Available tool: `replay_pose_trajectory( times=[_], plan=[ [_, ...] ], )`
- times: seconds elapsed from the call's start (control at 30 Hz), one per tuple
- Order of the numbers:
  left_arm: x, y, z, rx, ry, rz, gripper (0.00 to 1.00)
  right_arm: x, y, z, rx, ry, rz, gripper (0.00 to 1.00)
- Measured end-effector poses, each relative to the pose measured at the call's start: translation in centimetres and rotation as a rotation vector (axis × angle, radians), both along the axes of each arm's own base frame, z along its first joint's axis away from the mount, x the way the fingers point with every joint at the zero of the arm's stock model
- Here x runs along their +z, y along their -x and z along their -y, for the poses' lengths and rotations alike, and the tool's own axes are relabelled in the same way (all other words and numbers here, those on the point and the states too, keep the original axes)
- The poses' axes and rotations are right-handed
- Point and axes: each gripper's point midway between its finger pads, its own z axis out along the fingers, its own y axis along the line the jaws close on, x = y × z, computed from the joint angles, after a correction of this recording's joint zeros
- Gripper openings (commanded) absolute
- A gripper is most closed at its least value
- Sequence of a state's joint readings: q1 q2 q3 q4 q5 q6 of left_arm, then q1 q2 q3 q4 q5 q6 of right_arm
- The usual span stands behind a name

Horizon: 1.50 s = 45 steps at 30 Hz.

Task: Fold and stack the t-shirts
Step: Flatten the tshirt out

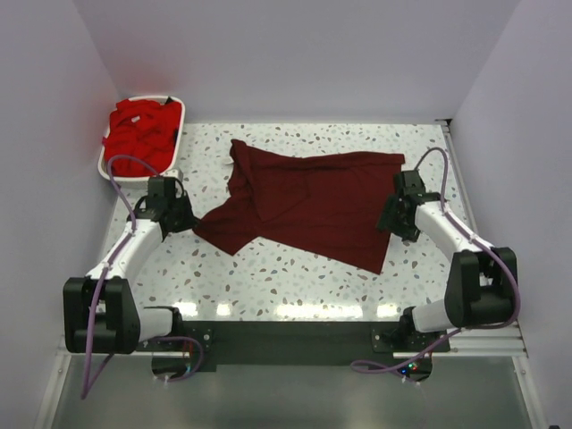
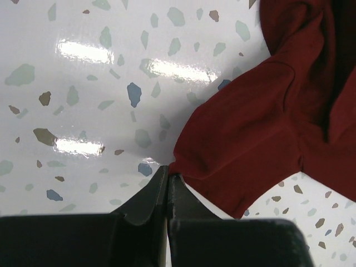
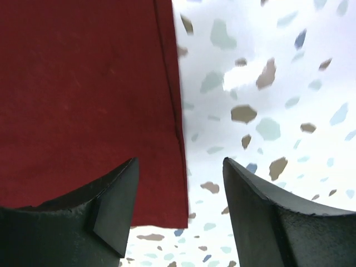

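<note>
A dark maroon t-shirt (image 1: pixel 308 201) lies spread and rumpled across the middle of the table. My left gripper (image 1: pixel 183 217) is shut at its left end; in the left wrist view the pointed corner of the sleeve (image 2: pixel 245 144) runs into the tips of the gripper (image 2: pixel 168 172). My right gripper (image 1: pixel 391 214) stands open at the shirt's right edge. In the right wrist view that gripper (image 3: pixel 180 161) straddles the hem corner (image 3: pixel 167 189), with one finger (image 3: pixel 114 206) over the cloth and the other over bare table. Bright red t-shirts (image 1: pixel 141 134) are heaped at the back left.
A white slotted basket (image 1: pixel 105 166) at the back left corner holds the red heap. The speckled table (image 1: pixel 286 277) is enclosed by pale walls on the left, back and right. The arm bases sit along the near edge.
</note>
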<state>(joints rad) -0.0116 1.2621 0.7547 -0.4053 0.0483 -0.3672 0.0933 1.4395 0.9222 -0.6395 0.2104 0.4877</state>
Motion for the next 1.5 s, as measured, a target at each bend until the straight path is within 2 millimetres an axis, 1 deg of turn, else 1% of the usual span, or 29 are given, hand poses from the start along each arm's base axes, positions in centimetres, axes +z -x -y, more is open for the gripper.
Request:
replay_pose_trajectory(
  times=[0.2, 0.33, 0.47, 0.6, 0.67, 0.83, 0.97, 1.07, 1.17, 1.2, 1.27, 1.3, 1.4, 1.5],
  plan=[
    [0.3, -0.3, 0.0, 0.0, 0.0, 0.018, 0.0, -2.9, 4.4, -0.7, -0.035, -0.052, -0.112, 0.64],
    [0.5, -0.5, 0.0, 0.0, 0.0, 0.03, 0.0, -3.6, 6.2, -1.2, -0.045, -0.062, -0.155, 0.63],
    [0.7, -0.6, 0.0, 0.0, 0.0, 0.039, 0.0, -3.5, 6.9, -2.5, -0.027, -0.064, -0.149, 0.61],
    [0.8, -0.6, -0.1, 0.002, -0.003, 0.042, 0.0, -3.6, 7.3, -4.6, 0.013, -0.072, -0.15, 0.61],
    [0.9, -0.6, -0.1, 0.002, -0.003, 0.043, 0.0, -3.8, 7.6, -5.2, 0.017, -0.076, -0.152, 0.61],
    [1.0, -0.6, -0.1, 0.002, -0.003, 0.048, 0.0, -4.8, 8.8, -5.2, -0.014, -0.076, -0.184, 0.59],
    [1.1, -0.6, -0.1, 0.002, -0.003, 0.05, 0.0, -4.9, 8.7, -5.3, -0.022, -0.085, -0.179, 0.56],
    [1.1, -0.6, -0.1, 0.002, -0.003, 0.05, 0.0, -5.0, 8.7, -5.5, -0.025, -0.096, -0.175, 0.51],
    [1.1, -0.6, -0.1, 0.002, -0.003, 0.05, 0.0, -5.1, 8.6, -5.7, -0.025, -0.109, -0.169, 0.41],
    [1.1, -0.6, -0.1, 0.002, -0.003, 0.05, 0.0, -5.1, 8.6, -5.7, -0.025, -0.111, -0.167, 0.33],
    [1.1, -0.6, -0.1, 0.002, -0.003, 0.05, 0.0, -5.1, 8.6, -5.8, -0.027, -0.121, -0.153, 0.24],
    [1.1, -0.6, -0.1, 0.003, -0.004, 0.05, 0.0, -5.1, 8.6, -5.9, -0.027, -0.127, -0.143, 0.14],
    [1.1, -0.6, -0.1, 0.011, 0.0, 0.052, 0.0, -5.1, 8.3, -6.1, -0.027, -0.142, -0.126, 0.0],
    [1.2, -1.0, 0.0, 0.027, 0.021, 0.058, 0.0, -4.7, 7.9, -6.0, -0.022, -0.127, -0.127, 0.0]
  ],
)
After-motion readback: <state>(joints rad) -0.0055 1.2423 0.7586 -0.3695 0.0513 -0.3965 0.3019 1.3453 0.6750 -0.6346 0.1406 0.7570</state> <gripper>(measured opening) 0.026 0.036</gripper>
